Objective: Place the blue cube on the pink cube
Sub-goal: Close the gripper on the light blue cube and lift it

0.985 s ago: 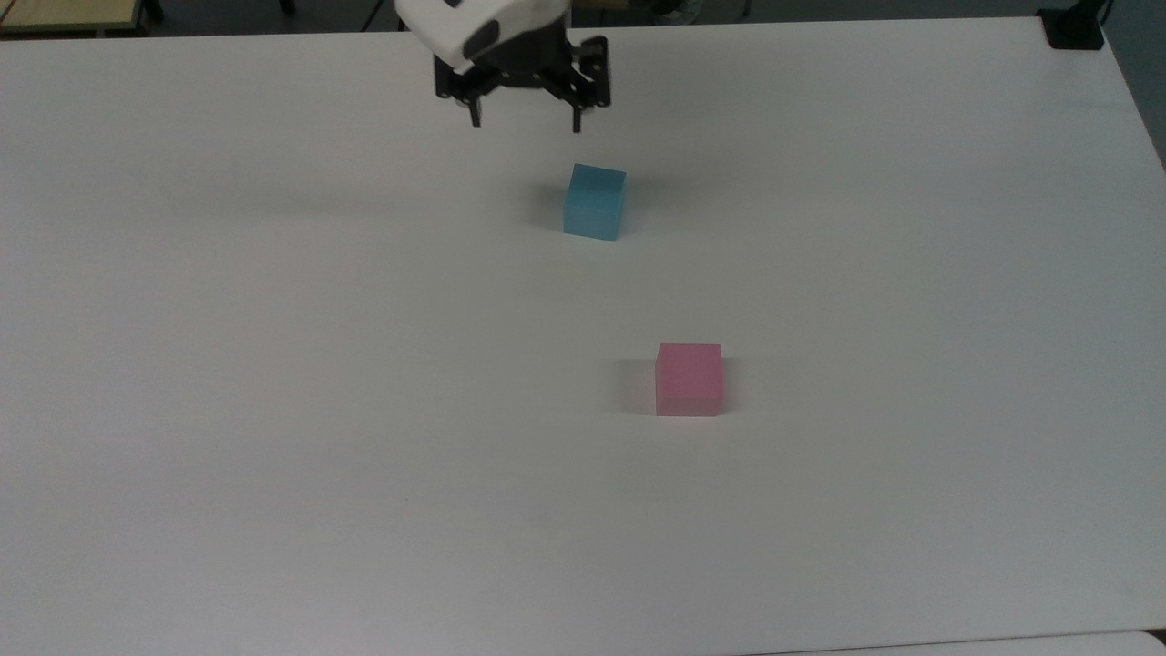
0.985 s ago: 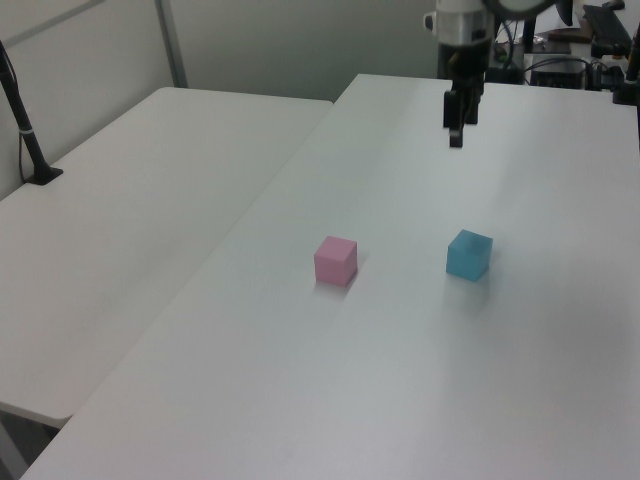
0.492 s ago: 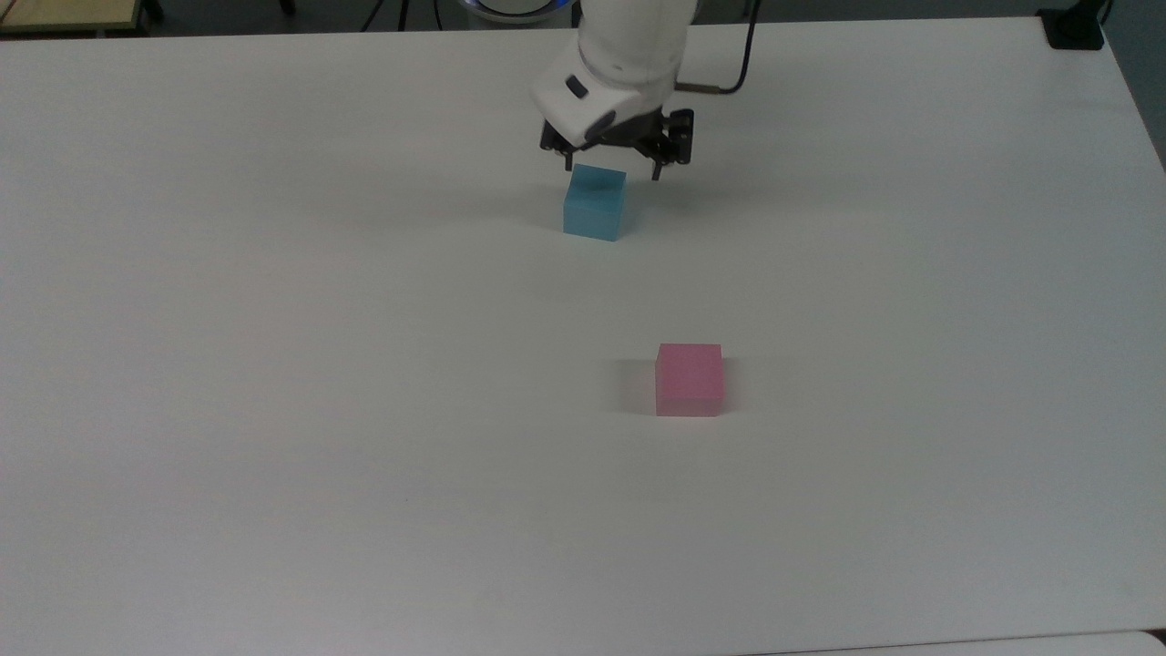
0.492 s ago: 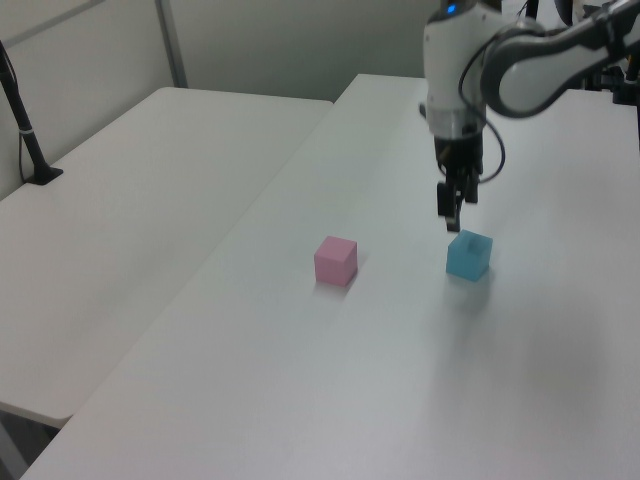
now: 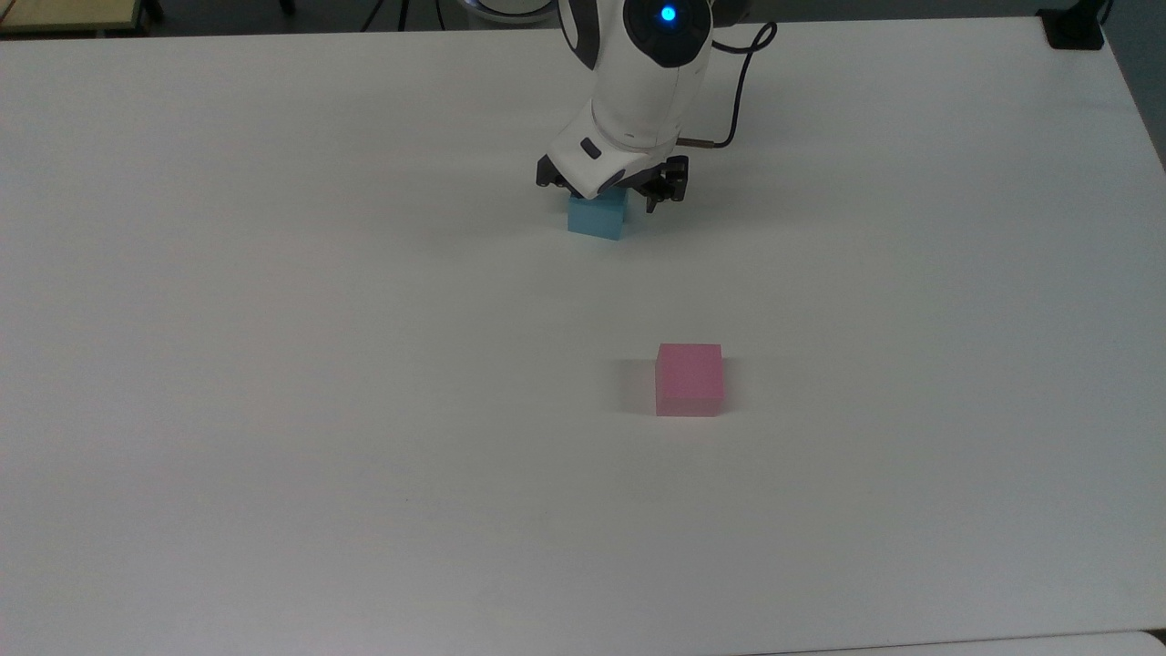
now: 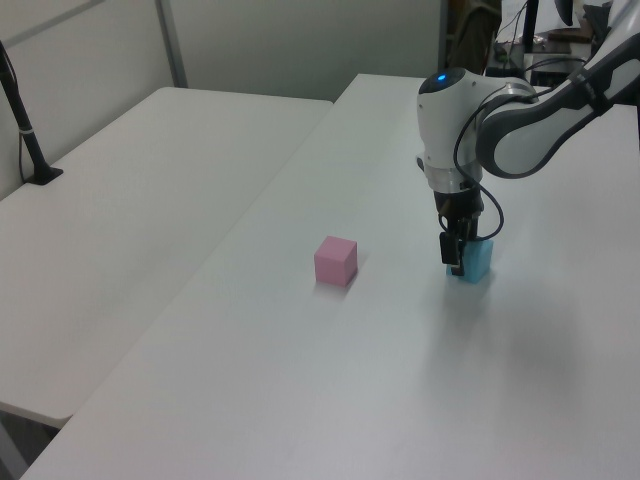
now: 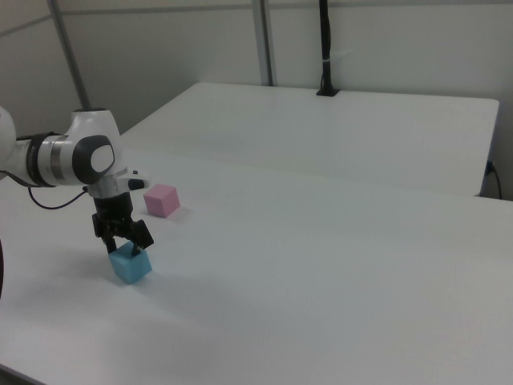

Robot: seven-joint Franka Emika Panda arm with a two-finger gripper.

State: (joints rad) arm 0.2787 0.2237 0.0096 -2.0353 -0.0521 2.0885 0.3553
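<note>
The blue cube [image 5: 597, 221] rests on the white table [image 5: 273, 364] toward the far side in the top view, its upper part hidden under the robot's white hand. My gripper [image 5: 604, 197] is lowered over it and open, one finger on each side of the cube, with a gap visible at the finger on the top view's right. In the left view the gripper [image 6: 461, 256] hides part of the blue cube [image 6: 479, 263]. The right view shows the gripper [image 7: 127, 243] straddling the blue cube's [image 7: 131, 267] top. The pink cube [image 5: 690, 379] [image 6: 336, 261] [image 7: 161, 200] stands apart, untouched.
A black cable [image 5: 742, 73] trails from the arm's wrist. A black mount [image 5: 1075, 27] sits at the table's far corner on the top view's right. A second white table [image 6: 130, 190] with a black pole [image 6: 22, 115] adjoins on the left view's left.
The arm came down from above the far edge and lowered onto the blue cube, so its open fingers now flank it. Neither cube has moved.
</note>
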